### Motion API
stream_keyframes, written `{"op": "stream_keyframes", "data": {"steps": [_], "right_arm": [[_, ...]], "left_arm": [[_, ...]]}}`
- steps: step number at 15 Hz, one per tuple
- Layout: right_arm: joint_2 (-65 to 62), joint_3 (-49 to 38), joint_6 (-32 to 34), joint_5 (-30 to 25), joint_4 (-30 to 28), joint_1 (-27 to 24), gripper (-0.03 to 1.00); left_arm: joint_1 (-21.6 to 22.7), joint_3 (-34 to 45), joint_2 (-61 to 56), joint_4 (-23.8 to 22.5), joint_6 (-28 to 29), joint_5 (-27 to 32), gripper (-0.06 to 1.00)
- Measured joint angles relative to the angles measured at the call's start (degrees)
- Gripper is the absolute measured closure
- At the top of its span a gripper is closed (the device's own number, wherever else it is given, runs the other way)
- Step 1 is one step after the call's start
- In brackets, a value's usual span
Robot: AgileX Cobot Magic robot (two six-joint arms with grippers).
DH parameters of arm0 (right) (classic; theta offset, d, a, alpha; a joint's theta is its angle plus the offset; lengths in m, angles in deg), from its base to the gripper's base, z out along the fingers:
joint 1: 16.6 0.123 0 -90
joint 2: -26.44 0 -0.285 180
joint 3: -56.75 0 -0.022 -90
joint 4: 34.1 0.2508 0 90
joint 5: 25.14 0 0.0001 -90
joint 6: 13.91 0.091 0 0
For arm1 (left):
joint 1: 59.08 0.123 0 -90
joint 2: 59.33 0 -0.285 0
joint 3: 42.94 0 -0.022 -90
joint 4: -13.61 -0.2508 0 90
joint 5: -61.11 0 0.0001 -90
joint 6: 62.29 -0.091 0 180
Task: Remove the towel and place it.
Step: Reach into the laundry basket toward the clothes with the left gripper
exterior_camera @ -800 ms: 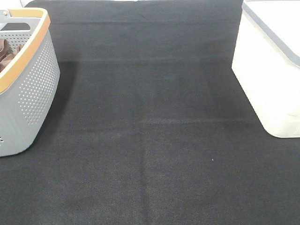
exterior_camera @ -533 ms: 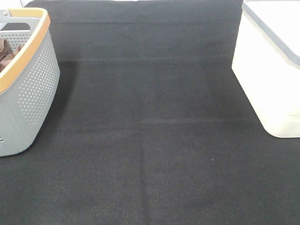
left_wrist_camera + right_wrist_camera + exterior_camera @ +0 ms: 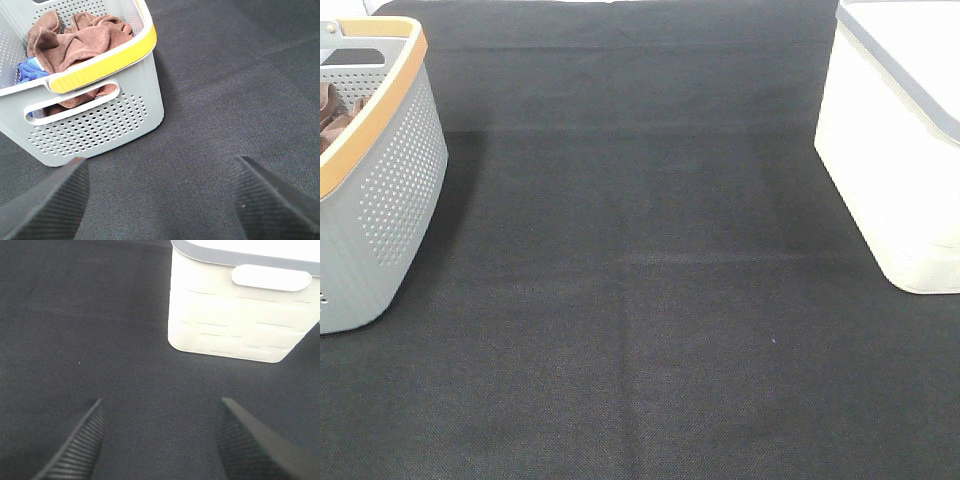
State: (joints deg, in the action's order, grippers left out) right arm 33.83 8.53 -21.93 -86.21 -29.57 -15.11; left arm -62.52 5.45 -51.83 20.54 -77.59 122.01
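On your left gripper [image 3: 159, 200] you see two black, wedge-shaped fingers [image 3: 45, 205] with finely ribbed pads. Your right gripper [image 3: 159, 440] shows the same black ribbed fingers [image 3: 250, 445], with rounded edges.

The towel [image 3: 82, 41], a rust-brown plush cloth, lies crumpled in soft folds inside the grey perforated basket [image 3: 100, 131] at the left edge of the worktop, heaped against the basket's handle end, part of it showing through the handle slot, with a blue cloth [image 3: 30, 70] beside it.
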Motion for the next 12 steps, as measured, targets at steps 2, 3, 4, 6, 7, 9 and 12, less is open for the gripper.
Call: {"op": "stream_keyframes", "data": {"steps": [2,3,4,6,7,9,12], "right_arm": [[0.0,0.0,0.0,0.0,0.0,0.0,0.35],[0.0,0.0,0.0,0.0,0.0,0.0,0.35],[0.0,0.0,0.0,0.0,0.0,0.0,0.35],[0.0,0.0,0.0,0.0,0.0,0.0,0.35],[0.0,0.0,0.0,0.0,0.0,0.0,0.35],[0.0,0.0,0.0,0.0,0.0,0.0,0.35],[0.0,0.0,0.0,0.0,0.0,0.0,0.35]], "left_arm": [[0.0,0.0,0.0,0.0,0.0,0.0,0.20],[0.0,0.0,0.0,0.0,0.0,0.0,0.20],[0.0,0.0,0.0,0.0,0.0,0.0,0.20],[0.0,0.0,0.0,0.0,0.0,0.0,0.20],[0.0,0.0,0.0,0.0,0.0,0.0,0.20],[0.0,0.0,0.0,0.0,0.0,0.0,0.20],[0.0,0.0,0.0,0.0,0.0,0.0,0.20]]}}
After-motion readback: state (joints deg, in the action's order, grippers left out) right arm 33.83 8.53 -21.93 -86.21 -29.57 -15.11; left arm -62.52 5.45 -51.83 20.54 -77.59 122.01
